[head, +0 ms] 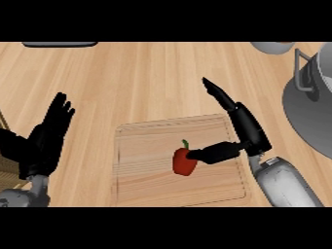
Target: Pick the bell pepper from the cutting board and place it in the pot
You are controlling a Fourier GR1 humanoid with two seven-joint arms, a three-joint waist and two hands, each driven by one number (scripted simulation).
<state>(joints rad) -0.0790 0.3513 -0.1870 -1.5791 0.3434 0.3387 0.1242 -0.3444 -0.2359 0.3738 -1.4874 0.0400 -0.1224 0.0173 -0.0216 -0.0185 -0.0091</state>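
pepper [185,162] lies near the middle of the board [150,187], not yet gripped. right hand [250,132] hangs over the board's right edge, fingers straight and spread wide from the thumb, whose tip touches the pepper, likely opened to close round it. pot [326,121] waits right of the board. left hand [43,138] rests open left of the board.

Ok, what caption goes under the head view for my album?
Right hand beside the red bell pepper on the cutting board, pot at right.
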